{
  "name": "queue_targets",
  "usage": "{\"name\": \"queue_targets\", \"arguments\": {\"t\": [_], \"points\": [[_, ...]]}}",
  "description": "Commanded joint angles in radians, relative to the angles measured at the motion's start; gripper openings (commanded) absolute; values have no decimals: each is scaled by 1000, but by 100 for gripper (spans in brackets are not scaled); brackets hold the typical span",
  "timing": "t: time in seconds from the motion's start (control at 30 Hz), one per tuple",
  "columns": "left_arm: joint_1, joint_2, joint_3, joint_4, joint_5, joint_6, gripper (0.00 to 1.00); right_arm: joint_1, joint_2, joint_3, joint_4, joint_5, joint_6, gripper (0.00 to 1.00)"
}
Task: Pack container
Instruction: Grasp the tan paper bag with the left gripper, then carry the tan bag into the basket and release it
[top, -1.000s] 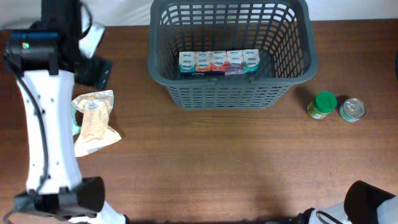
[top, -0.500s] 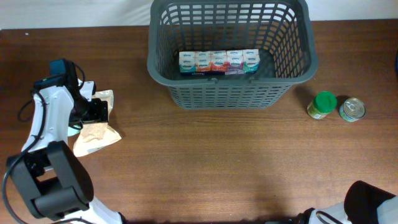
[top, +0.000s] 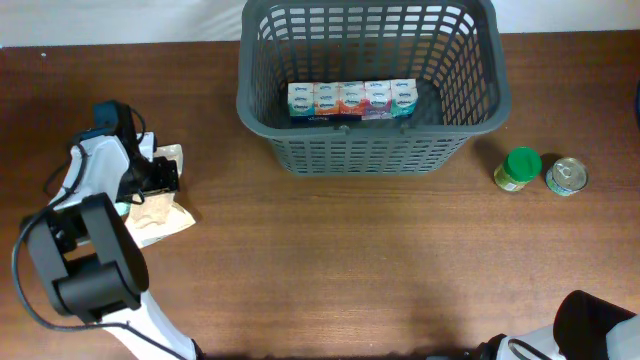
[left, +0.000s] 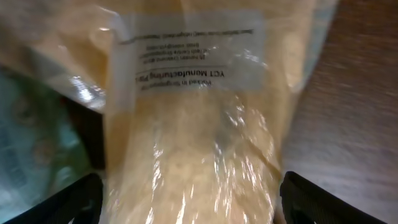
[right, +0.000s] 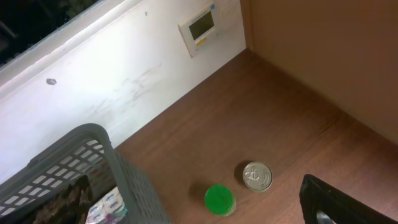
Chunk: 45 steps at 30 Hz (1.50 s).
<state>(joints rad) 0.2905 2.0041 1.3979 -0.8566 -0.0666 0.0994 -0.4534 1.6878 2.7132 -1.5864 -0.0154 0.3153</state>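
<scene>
While the left gripper (left: 189, 202) stands wide open astride a clear bag of pale contents (left: 199, 124), gripping nothing, the container (top: 370, 150) sits well off to its right; the right gripper (right: 348, 202) gapes empty.

Bare table (top: 350, 270) runs wide across the middle and along the near edge, nothing standing between the basket (top: 372, 150) at the far edge and the near side. Toward the right edge a green-lidded jar (top: 518, 168) and a tin can (top: 566, 176) stand just beside each other, with a clear lane between the jar and the basket's right wall. At the left edge the left arm (top: 85, 265) and a clear bag of food (top: 165, 212) block the way, while the basket's mouth is open from above, with a row of small cartons (top: 352, 100) lying inside.
</scene>
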Motion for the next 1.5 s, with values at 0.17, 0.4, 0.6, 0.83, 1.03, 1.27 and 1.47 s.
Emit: {"name": "queue_targets", "arguments": {"t": [0.17, 0.4, 0.6, 0.83, 1.03, 1.27, 1.47], "points": [[5, 102, -10, 16, -8, -54, 74, -8, 4, 3, 3, 5, 8, 99], [4, 91, 32, -40, 7, -55, 2, -8, 4, 3, 3, 5, 8, 99], [4, 27, 317, -242, 100, -55, 2, -8, 4, 3, 3, 5, 8, 99], [-2, -38, 743, -422, 304, -36, 2, -8, 4, 3, 3, 5, 8, 99], [-122, -103, 1003, -412, 404, 338, 2, -8, 4, 3, 3, 5, 8, 99], [-414, -116, 1125, -308, 379, 787, 2, -8, 4, 3, 3, 5, 8, 99], [-663, -54, 1123, -206, 293, 1068, 2, -8, 4, 3, 3, 5, 8, 99]]}}
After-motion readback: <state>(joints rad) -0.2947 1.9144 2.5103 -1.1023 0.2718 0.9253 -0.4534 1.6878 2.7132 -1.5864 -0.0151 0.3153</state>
